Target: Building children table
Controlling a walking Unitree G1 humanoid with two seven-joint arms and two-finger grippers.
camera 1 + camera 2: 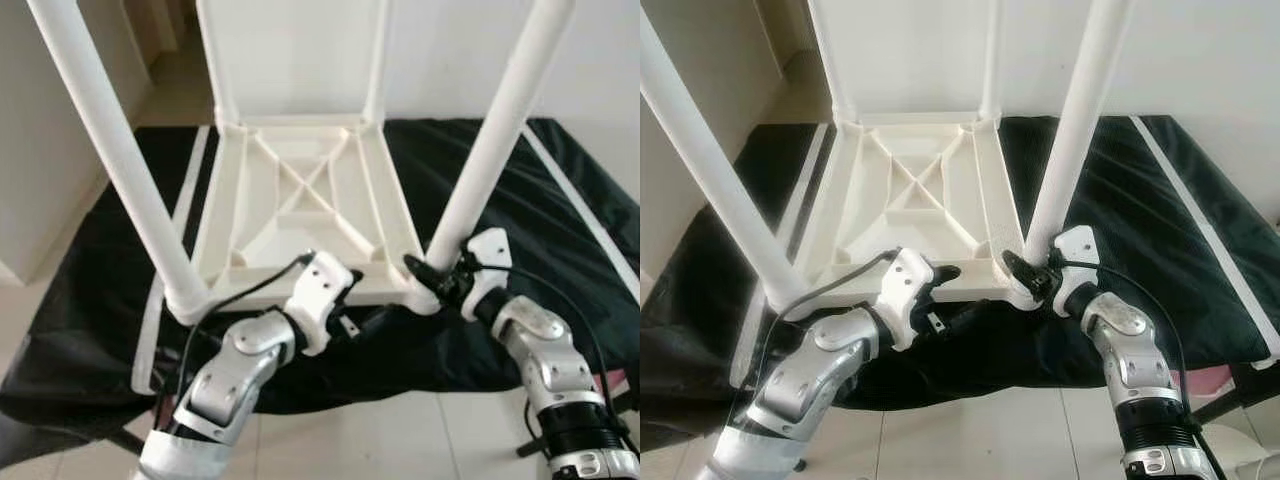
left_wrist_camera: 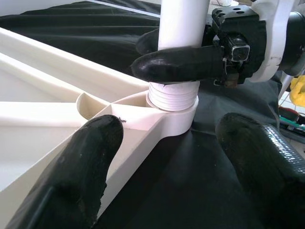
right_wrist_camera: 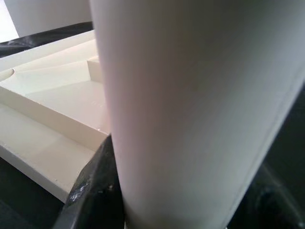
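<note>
The fingers of the right gripper (image 1: 432,278) are closed around the base of a white leg (image 1: 490,140), just above its threaded socket (image 2: 172,109). The left gripper (image 2: 167,157) has its fingers apart, beside the near edge of the upturned white table (image 1: 300,200), which lies on a black sheet (image 1: 560,200).

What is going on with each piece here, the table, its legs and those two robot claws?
Table top: upside down on the black sheet.
Near right leg: upright in its corner socket, screw threads showing at the base.
Near left leg: standing in its socket, leaning outward.
Right gripper: shut on the near right leg, low down.
Left gripper: open, straddling the table top's near edge.
</note>
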